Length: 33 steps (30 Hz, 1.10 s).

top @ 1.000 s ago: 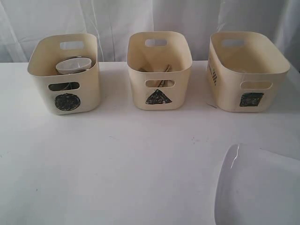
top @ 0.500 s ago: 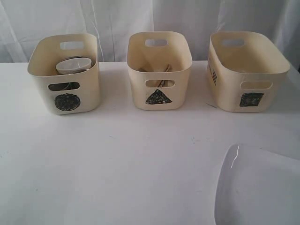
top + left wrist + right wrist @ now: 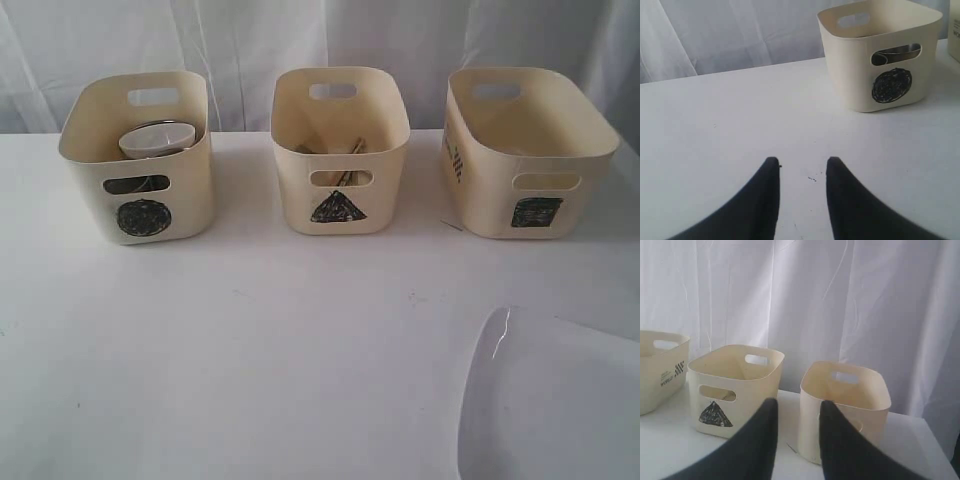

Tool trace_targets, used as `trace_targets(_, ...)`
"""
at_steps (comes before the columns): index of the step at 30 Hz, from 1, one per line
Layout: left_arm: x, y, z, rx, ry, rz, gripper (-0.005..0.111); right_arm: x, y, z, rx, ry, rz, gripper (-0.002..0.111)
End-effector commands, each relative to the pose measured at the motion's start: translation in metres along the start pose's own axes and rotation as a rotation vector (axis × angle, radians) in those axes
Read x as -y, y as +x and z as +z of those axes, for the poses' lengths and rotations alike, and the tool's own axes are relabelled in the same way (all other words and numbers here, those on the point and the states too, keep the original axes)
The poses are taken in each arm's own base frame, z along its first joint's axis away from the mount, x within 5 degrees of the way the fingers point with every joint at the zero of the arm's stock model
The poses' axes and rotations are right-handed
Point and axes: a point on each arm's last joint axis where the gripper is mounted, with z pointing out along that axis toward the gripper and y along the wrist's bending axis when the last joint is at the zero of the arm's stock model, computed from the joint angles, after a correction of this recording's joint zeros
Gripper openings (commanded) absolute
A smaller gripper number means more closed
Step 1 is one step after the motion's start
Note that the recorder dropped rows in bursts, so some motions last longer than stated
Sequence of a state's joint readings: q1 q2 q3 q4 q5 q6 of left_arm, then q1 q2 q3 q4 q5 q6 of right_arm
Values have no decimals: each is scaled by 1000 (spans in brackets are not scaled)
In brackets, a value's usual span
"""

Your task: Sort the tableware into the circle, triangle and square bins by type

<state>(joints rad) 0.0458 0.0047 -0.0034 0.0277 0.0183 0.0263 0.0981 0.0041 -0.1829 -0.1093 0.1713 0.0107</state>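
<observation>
Three cream bins stand in a row at the back of the white table: the circle bin (image 3: 140,165), the triangle bin (image 3: 340,150) and the square bin (image 3: 525,150). A small white bowl (image 3: 157,138) rests on top inside the circle bin, and steel (image 3: 897,52) shows through its handle slot. Wooden chopsticks (image 3: 345,148) lie in the triangle bin. A large white square plate (image 3: 550,400) sits at the front right corner. Neither arm shows in the exterior view. My left gripper (image 3: 802,162) hangs open over bare table short of the circle bin (image 3: 880,55). My right gripper (image 3: 797,407) is open and empty, facing the triangle bin (image 3: 735,385).
White curtains (image 3: 320,40) close off the back, right behind the bins. In the right wrist view a third bin (image 3: 845,400) stands beside the triangle bin, its mark hidden behind one finger. Bare tabletop (image 3: 280,340) lies between the bins and the plate.
</observation>
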Motion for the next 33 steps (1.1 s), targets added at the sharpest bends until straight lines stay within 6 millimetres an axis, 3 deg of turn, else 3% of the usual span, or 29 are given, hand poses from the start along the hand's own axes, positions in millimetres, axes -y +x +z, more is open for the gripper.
trace_targets(1,0,1,0,2,-2,-6,37,4,-24,-11,-73,19,5,29)
trace_targets(13,0,1,0,2,-2,-6,37,7,-57,-43,-275,-2,75,29)
trace_targets(23,0,1,0,2,-2,-6,37,1,-53,-56,-441,-76,66,30)
trace_targets(27,0,1,0,2,-2,-6,37,-9,-60,-39,-522,-239,17,39)
trace_targets(33,0,1,0,2,-2,-6,37,-15,-47,-14,-774,-401,-118,41)
